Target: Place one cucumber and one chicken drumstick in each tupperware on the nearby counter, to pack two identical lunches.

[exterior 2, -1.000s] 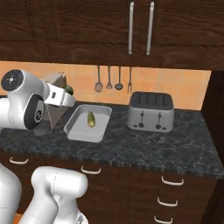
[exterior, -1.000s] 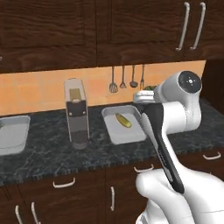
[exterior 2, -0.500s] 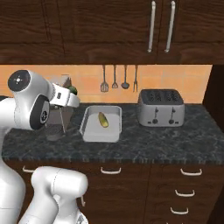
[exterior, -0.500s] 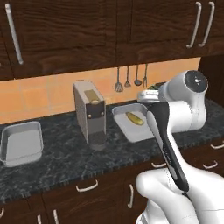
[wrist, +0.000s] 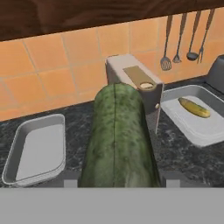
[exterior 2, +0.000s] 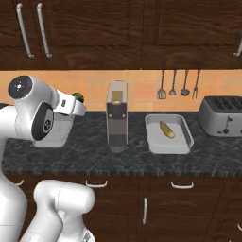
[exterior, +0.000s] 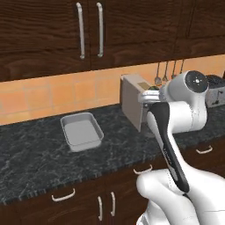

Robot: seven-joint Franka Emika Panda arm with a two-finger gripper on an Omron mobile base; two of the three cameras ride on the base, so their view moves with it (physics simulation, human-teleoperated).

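My gripper (wrist: 119, 176) is shut on a dark green cucumber (wrist: 118, 135), which juts forward from between the fingers. The same gripper (exterior 2: 74, 100) hangs above the counter with the cucumber's (exterior 2: 77, 97) end showing. An empty tupperware (wrist: 13, 153) lies ahead and to the left of the hand. It appears again as the empty tupperware (exterior: 67, 122) on the counter. A second tupperware (exterior 2: 152, 141) to the right of the coffee machine holds a small yellow-green oblong piece (exterior 2: 166, 129), which looks like another cucumber. The chicken drumstick is out of view.
A tall grey coffee machine (exterior 2: 116, 116) stands between the two trays, close to the hand's right. A toaster (exterior 2: 222, 116) sits at the far right. Utensils (exterior 2: 177, 85) hang on the orange tiled wall. Dark cabinets (exterior: 88, 30) hang overhead.
The base has driven left, so the whole scene has slid right in both base views and the empty tray has come in front. The cucumber stays in the gripper.
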